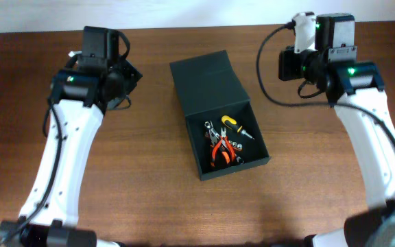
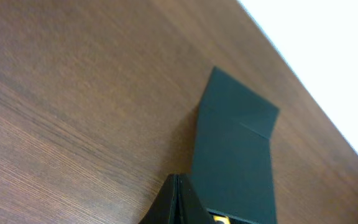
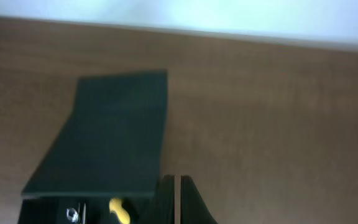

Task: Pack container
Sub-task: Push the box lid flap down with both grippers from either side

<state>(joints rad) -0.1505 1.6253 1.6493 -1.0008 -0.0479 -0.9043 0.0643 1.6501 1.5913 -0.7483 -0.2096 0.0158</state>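
Note:
The container (image 1: 196, 144), a dark green-black box, sits at the table's middle with its flap lid (image 1: 208, 82) open and leaning back. Inside lie red-handled pliers (image 1: 221, 149), a yellow-handled screwdriver (image 1: 233, 124) and several small metal bits. My left gripper (image 2: 178, 186) is shut and empty, raised at the far left, left of the lid (image 2: 238, 155). My right gripper (image 3: 176, 186) is shut and empty, raised at the far right, right of the lid (image 3: 110, 137). The screwdriver's yellow handle (image 3: 119, 210) shows in the right wrist view.
The wooden table (image 1: 149, 192) spreads around the container. A white wall runs along the far edge (image 1: 184, 14). Black cables (image 1: 269, 75) hang by the right arm.

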